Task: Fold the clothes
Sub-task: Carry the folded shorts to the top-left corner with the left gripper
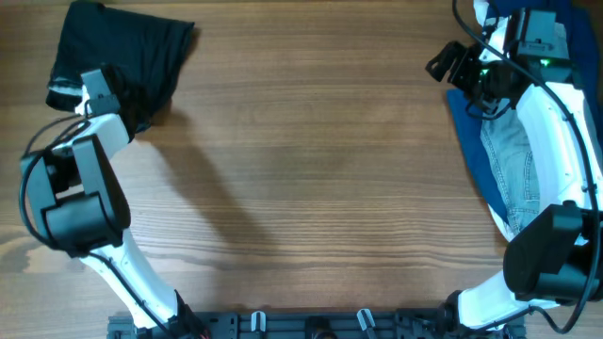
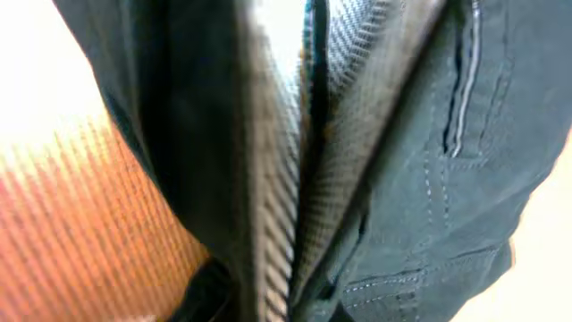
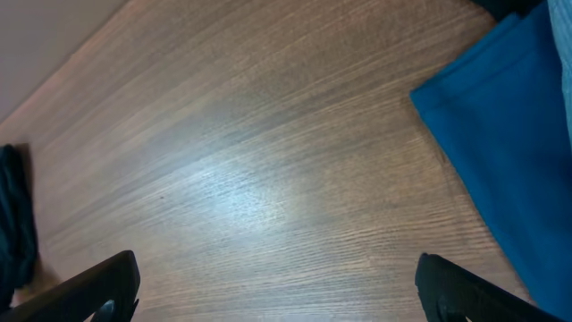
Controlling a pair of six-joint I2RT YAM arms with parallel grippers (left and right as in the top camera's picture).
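The black shorts (image 1: 132, 47) lie folded at the table's far left corner, their pale waistband (image 1: 64, 91) at the left edge. My left gripper (image 1: 94, 89) is down on them. In the left wrist view the shorts (image 2: 429, 179) fill the frame, and a fold with the pale ribbed waistband (image 2: 277, 206) runs into my jaws, which look shut on it. My right gripper (image 1: 443, 64) is open and empty above bare wood (image 3: 277, 286), next to the royal-blue cloth (image 3: 500, 134). Light-blue jeans (image 1: 513, 169) lie on that blue cloth (image 1: 468, 122).
The wooden table (image 1: 320, 169) spreads between the two arms. The blue cloth and jeans run along the right edge under my right arm. A dark rail with clips (image 1: 311, 325) runs along the front edge.
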